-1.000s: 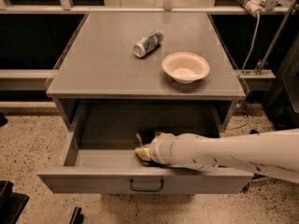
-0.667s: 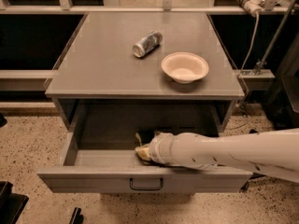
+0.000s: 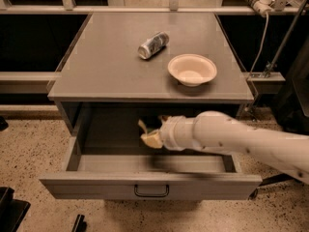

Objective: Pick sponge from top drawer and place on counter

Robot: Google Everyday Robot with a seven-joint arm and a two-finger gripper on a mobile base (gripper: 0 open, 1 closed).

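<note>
Nearest, a wide shallow grey top drawer (image 3: pixel 149 185) stands pulled open, with a small dark wire handle (image 3: pixel 151 191) on its front. A white robot arm (image 3: pixel 241 139) reaches in from the right. Its end effector (image 3: pixel 147 132) sits at the small green-and-yellow sponge (image 3: pixel 153 133); it grips the sponge, raised off the drawer floor. Beyond, the flat grey table (image 3: pixel 106 66) carries a cream bowl (image 3: pixel 192 69) and a tipped metal can (image 3: pixel 153 45). The pick seems underway; next, the sponge must be lifted clear and set on the table's bare left.

High front camera looks down on counter (image 3: pixel 106 66), claw (image 3: pixel 148 133) in top drawer (image 3: pixel 96 187)
</note>
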